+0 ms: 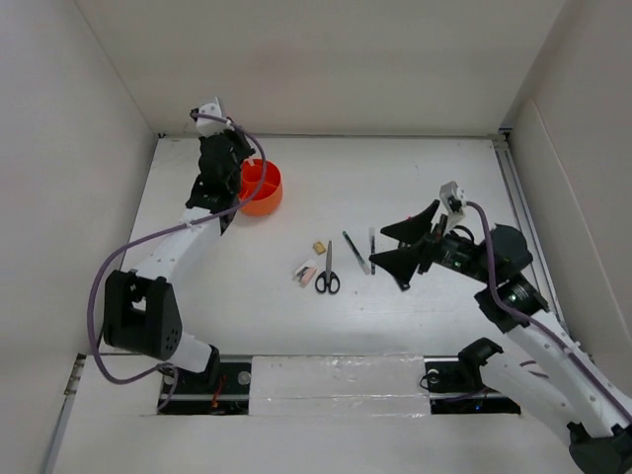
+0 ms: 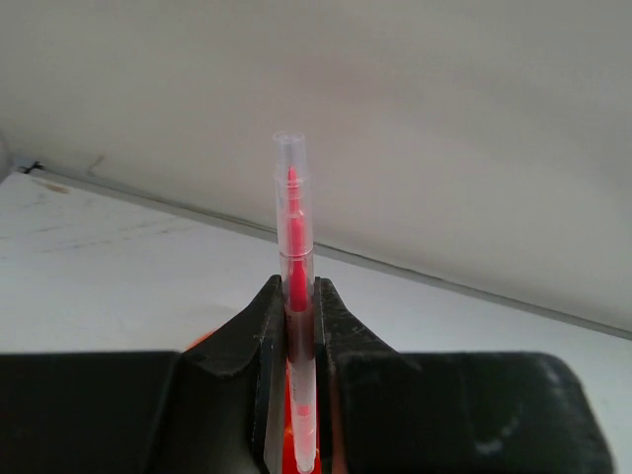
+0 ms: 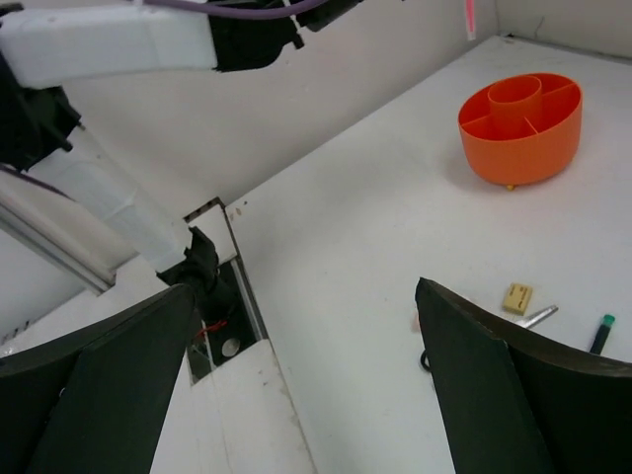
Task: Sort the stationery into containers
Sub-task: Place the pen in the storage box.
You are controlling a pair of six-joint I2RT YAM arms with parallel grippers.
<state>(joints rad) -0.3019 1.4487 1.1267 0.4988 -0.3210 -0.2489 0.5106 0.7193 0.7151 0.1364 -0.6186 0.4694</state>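
My left gripper (image 1: 235, 178) is shut on the thin pink pen (image 2: 293, 247), held upright between the fingers (image 2: 259, 331) above the round orange tub (image 1: 275, 188). In the right wrist view the tub (image 3: 513, 158) shows its central cup and dividers, with the pen tip (image 3: 468, 18) high above it. Black-handled scissors (image 1: 328, 275), a tan eraser (image 1: 318, 246), white and pink erasers (image 1: 306, 272) and two slim dark pens (image 1: 355, 252) lie mid-table. My right gripper (image 1: 405, 249) is open and empty, hovering right of the pens.
White walls enclose the table on the left, back and right. The left arm's white link (image 3: 109, 44) crosses the top of the right wrist view. The tan eraser (image 3: 515, 296) and a pen end (image 3: 600, 333) show beside the right finger.
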